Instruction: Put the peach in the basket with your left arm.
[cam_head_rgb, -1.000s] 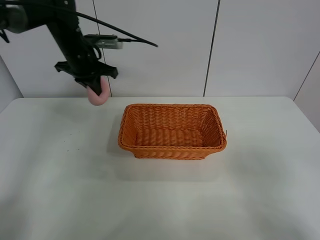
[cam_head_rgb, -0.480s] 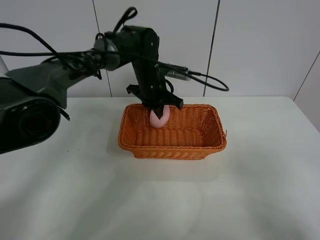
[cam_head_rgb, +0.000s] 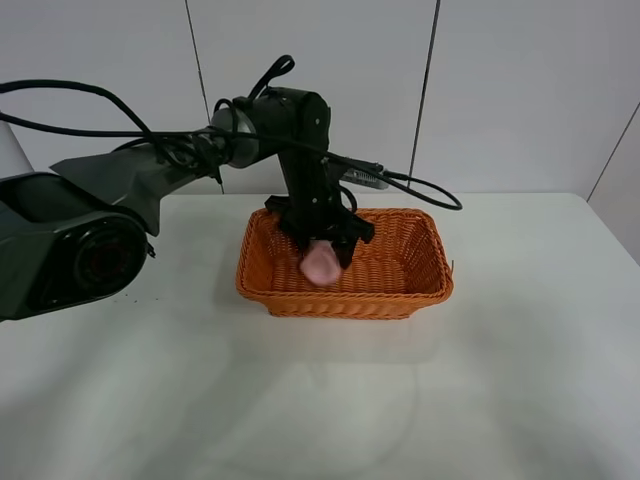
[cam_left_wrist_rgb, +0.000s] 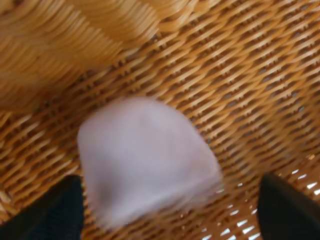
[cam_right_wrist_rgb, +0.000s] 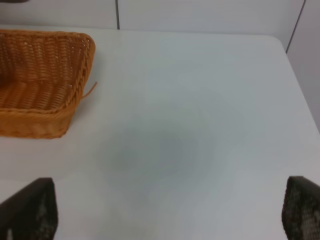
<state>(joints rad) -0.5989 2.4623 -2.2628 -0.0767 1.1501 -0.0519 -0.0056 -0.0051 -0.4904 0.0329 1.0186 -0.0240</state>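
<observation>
The orange wicker basket (cam_head_rgb: 425, 288) stands in the middle of the white table. My left gripper (cam_head_rgb: 322, 243) reaches down inside its left half. The pale pink peach (cam_head_rgb: 319, 264) is just below the fingers, over the basket floor. In the left wrist view the peach (cam_left_wrist_rgb: 145, 160) is blurred against the woven basket floor (cam_left_wrist_rgb: 250, 90), and my left gripper (cam_left_wrist_rgb: 169, 200) is open, its black fingertips (cam_left_wrist_rgb: 57, 210) spread wide apart with the far one clear of the fruit. My right gripper (cam_right_wrist_rgb: 170, 210) is open and empty over bare table, to the right of the basket (cam_right_wrist_rgb: 45, 75).
The white table (cam_head_rgb: 520, 380) reaches round the basket on all sides. A white panelled wall (cam_head_rgb: 520, 90) stands behind it. A black cable (cam_head_rgb: 420, 195) trails from the left arm over the basket's back rim.
My left arm has carried the peach from the far left to above the basket and lowered into it. The peach now hangs lower than the fingers, which have spread apart.
</observation>
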